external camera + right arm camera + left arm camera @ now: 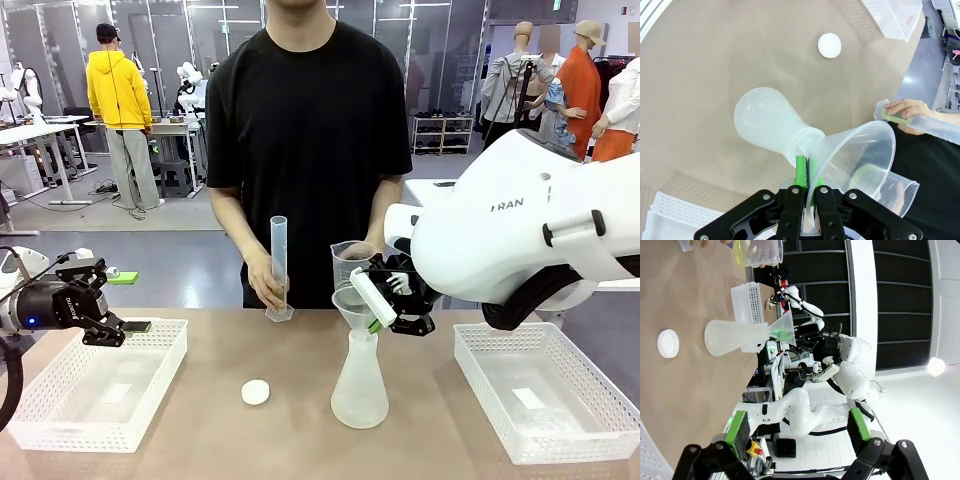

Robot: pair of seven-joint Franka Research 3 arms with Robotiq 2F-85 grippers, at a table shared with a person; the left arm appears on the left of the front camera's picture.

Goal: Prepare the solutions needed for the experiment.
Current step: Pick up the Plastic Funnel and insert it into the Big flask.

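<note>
- Pinching the thin wall of the funnel (855, 150) between its green pads, the right claw (806, 172) is pressed nearly together on the rim.
- The funnel's spout sits in the neck of a frosted flask (360, 390), which stands upright near the middle of the counter (250, 440).
- The left claw (798, 426) is spread wide and holds nothing; in the front view it hangs just above the far end of the left basket (150, 385).
- The solution (742, 255) — a shallow pale yellow-green layer — is in a clear beaker (350, 258) that the person holds up just behind the funnel, above the counter and close to the funnel's mouth.
- In the right wrist view the beaker shows through the funnel wall, with a yellowish patch at its bottom.
- The person's hand (265, 290) grips the lower part of a tall measuring cylinder (279, 250), which stands upright on its base at the far edge of the counter, left of the flask.
- From the right wrist view there is a greenish tint near the cylinder's base, but how much liquid it holds I cannot tell.
- A small round white cap (256, 393) lies flat on the counter — left of the flask, apart from it.
- The right basket (480, 375) sits on the counter to the flask's right, below the right arm.
</note>
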